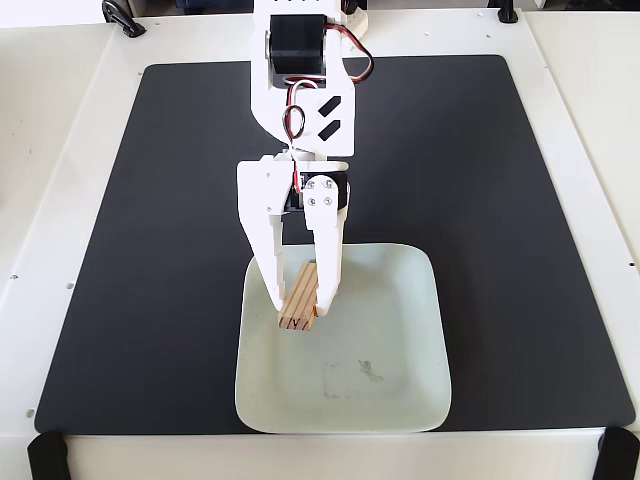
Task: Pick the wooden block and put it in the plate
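Pale mint green fills the lower middle of the fixed view: that's the plate (400, 380), square with rounded corners, sitting on a black mat (520, 200) whose near edge the plate's front rim almost reaches. The mat lies on a white table (50, 150), with wide bare black to the left, right and behind the plate. The white gripper (297, 304) reaches down from the top of the view and sits over the plate's back-left part, its two fingers closed in on the wooden block (298, 297), one on each long side. The block is inside the plate's outline, well in from the left rim; whether it touches the plate's floor or hangs just above it, I cannot tell. Its long axis runs roughly front to back, tilted a little, the striped end face toward the camera and slightly left, the far end hidden between the fingers. A faint smudge (368, 372) marks the plate floor nearer the front, apart from the block, and the plate's right half lies bare.
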You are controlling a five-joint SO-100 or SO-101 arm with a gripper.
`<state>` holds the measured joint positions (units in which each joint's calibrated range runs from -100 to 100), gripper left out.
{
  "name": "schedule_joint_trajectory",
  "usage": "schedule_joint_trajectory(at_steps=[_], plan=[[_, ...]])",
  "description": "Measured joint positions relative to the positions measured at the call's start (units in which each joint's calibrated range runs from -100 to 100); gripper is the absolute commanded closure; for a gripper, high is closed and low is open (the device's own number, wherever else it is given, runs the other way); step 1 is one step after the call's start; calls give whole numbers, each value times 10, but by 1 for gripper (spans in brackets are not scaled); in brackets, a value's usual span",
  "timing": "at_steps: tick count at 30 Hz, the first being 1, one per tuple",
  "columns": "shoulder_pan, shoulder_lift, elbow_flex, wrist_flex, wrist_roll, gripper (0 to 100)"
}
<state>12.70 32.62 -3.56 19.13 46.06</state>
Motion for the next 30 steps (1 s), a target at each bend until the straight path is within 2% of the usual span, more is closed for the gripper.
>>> schedule_joint_trajectory(at_steps=[4,6,8,12,15,20,24,27,30], plan=[[0,0,0,0,0,98],[0,0,0,0,0,95],[0,0,0,0,0,86],[1,1,0,0,1,60],[1,2,0,0,4,50],[1,2,0,0,4,53],[1,2,0,0,4,60],[1,2,0,0,4,72],[1,2,0,0,4,89]])
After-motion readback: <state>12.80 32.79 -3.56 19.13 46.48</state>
